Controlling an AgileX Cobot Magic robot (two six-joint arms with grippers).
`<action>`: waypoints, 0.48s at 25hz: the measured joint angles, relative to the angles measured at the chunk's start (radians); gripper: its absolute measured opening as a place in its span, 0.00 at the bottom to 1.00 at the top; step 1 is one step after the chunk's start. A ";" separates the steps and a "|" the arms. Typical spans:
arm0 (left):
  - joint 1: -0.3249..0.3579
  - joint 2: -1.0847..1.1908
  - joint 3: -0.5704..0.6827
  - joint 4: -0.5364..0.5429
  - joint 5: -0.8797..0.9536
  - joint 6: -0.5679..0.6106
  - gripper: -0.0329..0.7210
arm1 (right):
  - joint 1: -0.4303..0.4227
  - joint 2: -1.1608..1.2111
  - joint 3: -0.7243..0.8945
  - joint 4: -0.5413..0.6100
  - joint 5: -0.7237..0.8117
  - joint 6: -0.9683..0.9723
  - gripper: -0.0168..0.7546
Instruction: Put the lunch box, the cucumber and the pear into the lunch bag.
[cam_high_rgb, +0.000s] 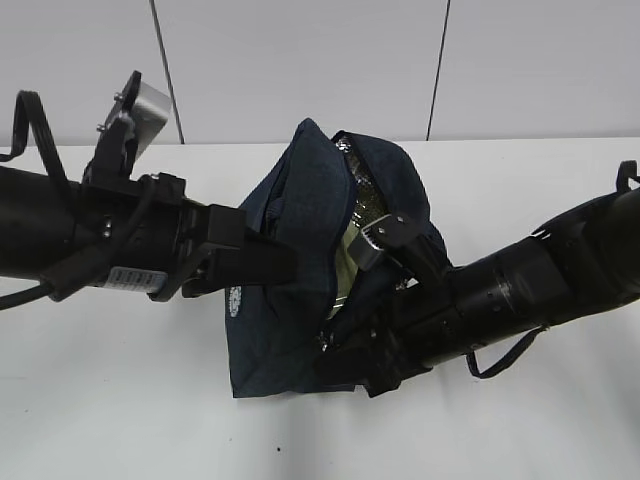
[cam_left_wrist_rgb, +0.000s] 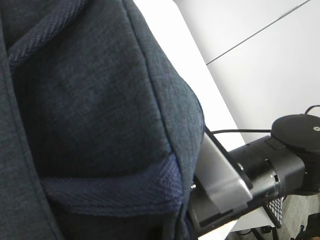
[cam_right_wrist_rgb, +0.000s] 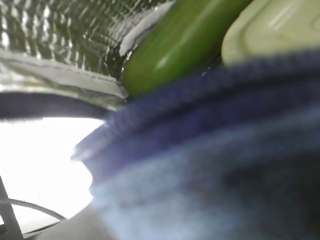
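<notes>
A: Where do the things stand right now?

B: The lunch bag sits mid-surface with its mouth gaping. In the right wrist view the cucumber and the pale lid of the lunch box both lie inside, against the silver lining. I can't find the pear in any view.

A: And the tools?

B: The left tool is fully closed and pressed against the bag's left flap; it seems to be pinching the fabric there, though the fingertips are hidden against the cloth. The right tool is at the bag's opening on the right side, buried in fabric. It stands mostly closed, but I can't tell whether it holds anything.

A: Which way does the cucumber lie?

B: From the right wrist camera its long axis runs on a slant, near end low and left, far end rising right, deeper into the bag. The box lid is just beside it on the right, the two touching or nearly so. Both lie straight ahead of the right tool, past the navy rim.

A: So which arm is nearer?

B: The right one, clearly. My guess is anything still to go in must pass over that rim on its side.
</notes>
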 joint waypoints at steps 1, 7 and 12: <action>0.000 0.000 0.000 0.000 0.000 0.000 0.02 | 0.000 0.000 0.000 -0.009 0.000 0.002 0.22; 0.000 0.000 0.000 0.001 0.000 0.000 0.02 | 0.000 0.000 0.000 -0.036 0.000 0.006 0.22; 0.000 0.000 0.000 0.001 0.003 0.000 0.02 | 0.000 0.000 0.000 -0.040 -0.002 0.008 0.13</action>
